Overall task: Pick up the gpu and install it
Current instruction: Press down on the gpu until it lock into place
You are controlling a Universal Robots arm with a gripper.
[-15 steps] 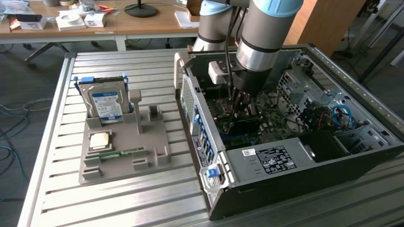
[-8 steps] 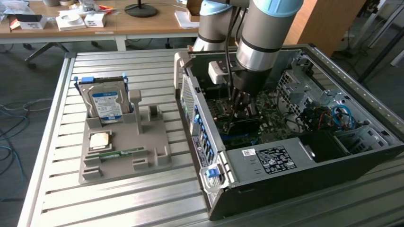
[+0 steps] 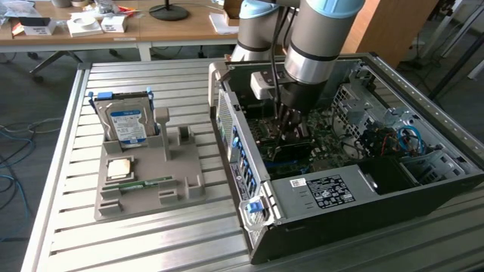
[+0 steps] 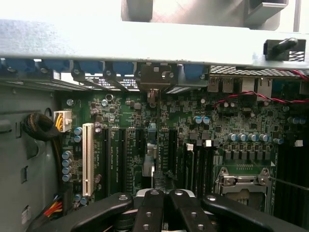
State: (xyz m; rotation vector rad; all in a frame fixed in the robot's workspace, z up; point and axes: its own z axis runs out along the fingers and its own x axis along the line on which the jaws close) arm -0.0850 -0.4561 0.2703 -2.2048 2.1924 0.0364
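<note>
Jaws pressed together, the gripper hangs inside the computer case above the motherboard. Judging by this, gpu seating is underway, demanding straight downward pressure.

Exterior view: high, oblique, looking down over the table and open computer case. Wrist view: close inside that case, facing the motherboard both views share.

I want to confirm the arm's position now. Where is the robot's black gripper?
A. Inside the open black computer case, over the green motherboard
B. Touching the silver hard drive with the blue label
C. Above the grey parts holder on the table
A: the black gripper reaches into the open black computer case, above the green motherboard.
</note>
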